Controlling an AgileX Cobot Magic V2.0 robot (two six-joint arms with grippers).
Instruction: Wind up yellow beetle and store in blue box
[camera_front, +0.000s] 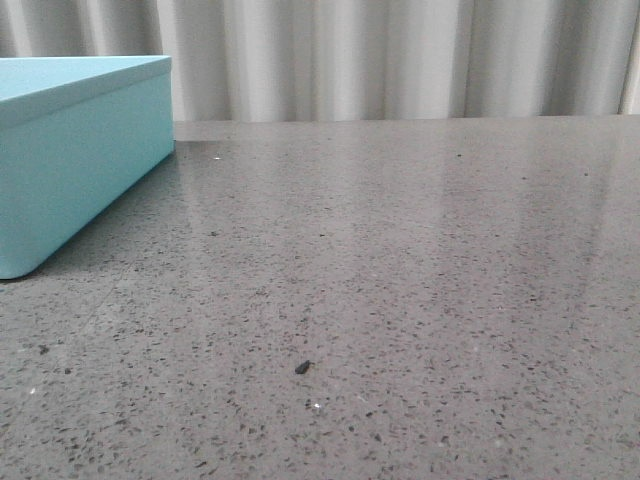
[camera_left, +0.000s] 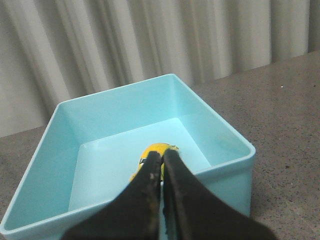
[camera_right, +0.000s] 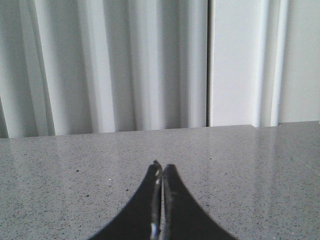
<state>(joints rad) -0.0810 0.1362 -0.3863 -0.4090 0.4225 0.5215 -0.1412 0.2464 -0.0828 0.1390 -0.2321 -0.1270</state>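
Note:
The blue box (camera_front: 70, 170) stands at the left of the grey table in the front view. In the left wrist view the blue box (camera_left: 220, 172) is open at the top, and the yellow beetle (camera_left: 152, 148) lies on its floor, partly hidden behind my fingers. My left gripper (camera_left: 161, 156) hangs above the box's near wall with its jaws pressed together and nothing between them. My right gripper (camera_right: 161, 166) is shut and empty over bare table. Neither gripper shows in the front view.
The speckled grey table (camera_front: 400, 280) runs back to a white pleated curtain (camera_front: 400, 60). A small dark crumb (camera_front: 302, 367) lies on the table near the front. A white panel (camera_right: 235, 60) stands behind the table's far edge in the right wrist view.

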